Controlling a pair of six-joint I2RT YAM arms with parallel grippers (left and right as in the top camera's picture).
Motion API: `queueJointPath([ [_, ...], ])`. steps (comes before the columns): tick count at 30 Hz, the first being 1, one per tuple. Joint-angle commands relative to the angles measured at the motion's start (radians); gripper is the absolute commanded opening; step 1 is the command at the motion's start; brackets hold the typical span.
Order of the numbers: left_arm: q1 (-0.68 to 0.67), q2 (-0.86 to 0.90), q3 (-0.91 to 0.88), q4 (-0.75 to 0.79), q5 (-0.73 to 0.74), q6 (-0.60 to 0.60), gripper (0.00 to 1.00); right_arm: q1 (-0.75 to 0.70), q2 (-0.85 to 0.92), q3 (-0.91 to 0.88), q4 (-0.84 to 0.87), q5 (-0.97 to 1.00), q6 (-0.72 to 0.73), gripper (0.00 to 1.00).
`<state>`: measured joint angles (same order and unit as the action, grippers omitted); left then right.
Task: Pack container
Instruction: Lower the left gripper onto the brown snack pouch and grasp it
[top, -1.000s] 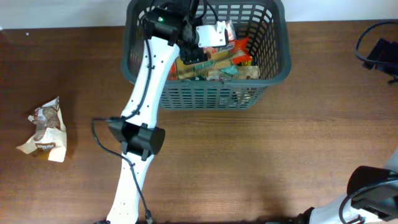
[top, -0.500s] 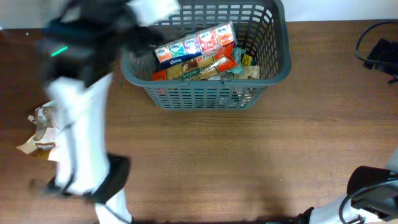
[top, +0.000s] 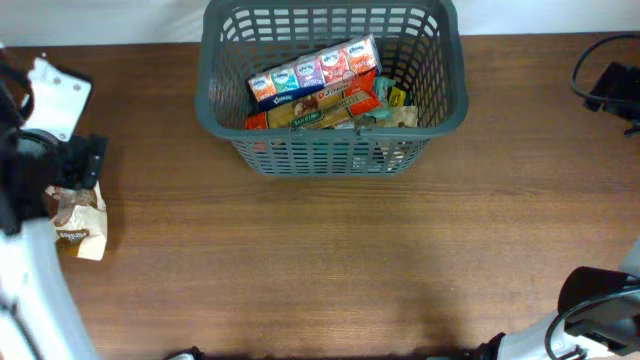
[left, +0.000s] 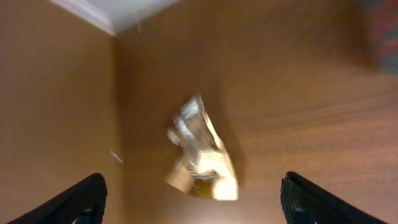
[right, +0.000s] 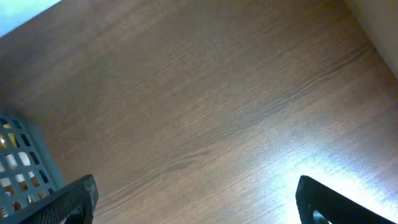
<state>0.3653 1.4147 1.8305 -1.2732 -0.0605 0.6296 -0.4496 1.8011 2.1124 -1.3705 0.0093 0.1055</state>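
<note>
Left gripper (left: 193, 202): spread wide, nothing between the fingers. Hangs at 9 o'clock of the table (top: 400, 260), above the crumpled snack bag (left: 202, 158), not touching it. Has swung there within a second from inside the container (top: 330, 155), clean across from 12 o'clock to the left edge. Uncovers the load by leaving: shows a multi-pack of small colourful cartons (top: 315, 70) lying slantwise on top, with a long pasta-like packet (top: 320, 105) touching its 6 o'clock side. Leaves the container where it was, at 12 o'clock against the far edge, upright.

Reads as one drop finished and the next pick begun. Looks to be the last loose item on the wood, so packing seems close to done. Calls next for a descent onto the bag, a close across its crumpled body, then a carry back toward 12 o'clock and a release over the rim. Might slip or crush under the pinch, being soft.

Right gripper (right: 196, 199): likewise wide and empty, parked near 2 o'clock over bare wood, well apart from the bag, with a corner of the container just showing at its 9 o'clock.
</note>
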Motion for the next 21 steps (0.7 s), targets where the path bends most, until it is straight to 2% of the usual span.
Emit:
queueJointPath([
  [1,0.126,0.086,-0.248,0.065,-0.024,-0.214,0.83,-0.002,-0.012,-0.002,0.001,-0.001,0.008,0.99],
  [5,0.166,0.17,-0.341,0.157,-0.028,-0.213,0.83,-0.002,-0.012,-0.002,0.001,-0.001,0.008,0.99],
  [9,0.168,0.28,-0.344,0.208,-0.063,-0.214,0.82,-0.002,-0.012,-0.002,0.001,-0.001,0.008,0.99],
  [12,0.169,0.36,-0.343,0.211,-0.118,-0.217,0.76,-0.002,-0.012,-0.002,0.001,-0.001,0.008,0.99],
  [21,0.169,0.544,-0.343,0.28,-0.201,-0.225,0.76,-0.002,-0.012,-0.002,0.001,-0.001,0.008,0.99],
])
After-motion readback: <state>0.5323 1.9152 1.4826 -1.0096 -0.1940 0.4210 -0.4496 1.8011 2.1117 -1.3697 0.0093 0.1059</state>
